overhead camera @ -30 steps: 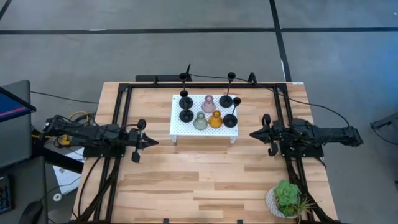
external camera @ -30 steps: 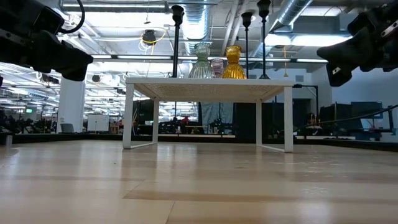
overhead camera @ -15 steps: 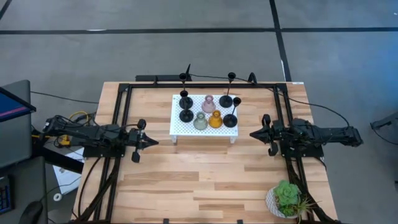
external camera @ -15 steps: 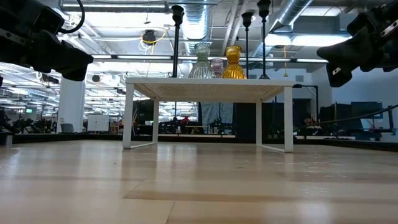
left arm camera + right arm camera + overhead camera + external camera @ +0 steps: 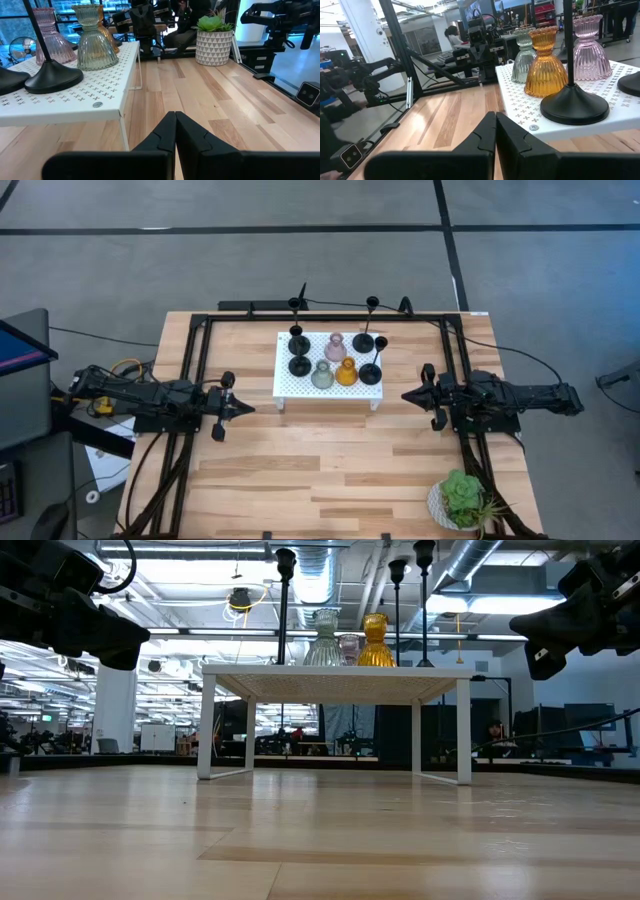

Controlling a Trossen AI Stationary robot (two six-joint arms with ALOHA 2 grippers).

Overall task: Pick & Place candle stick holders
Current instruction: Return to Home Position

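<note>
Candle holders [image 5: 346,372], black stems upright beside three squat glass ones, stand grouped on the white shelf [image 5: 290,388] at the table's [image 5: 300,470] far centre. They lie between the arms: the left gripper [image 5: 243,408] to the shelf's left, the right gripper [image 5: 407,395] slightly closer on its right. Both point inward, jaws clenched on nothing. Nothing appears picked yet.

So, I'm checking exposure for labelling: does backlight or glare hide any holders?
Low view: bright ceiling lights silhouette the black holders, none hidden. High view: even light, no glare on the shelf. Wrist views: glass holders glow through.
</note>
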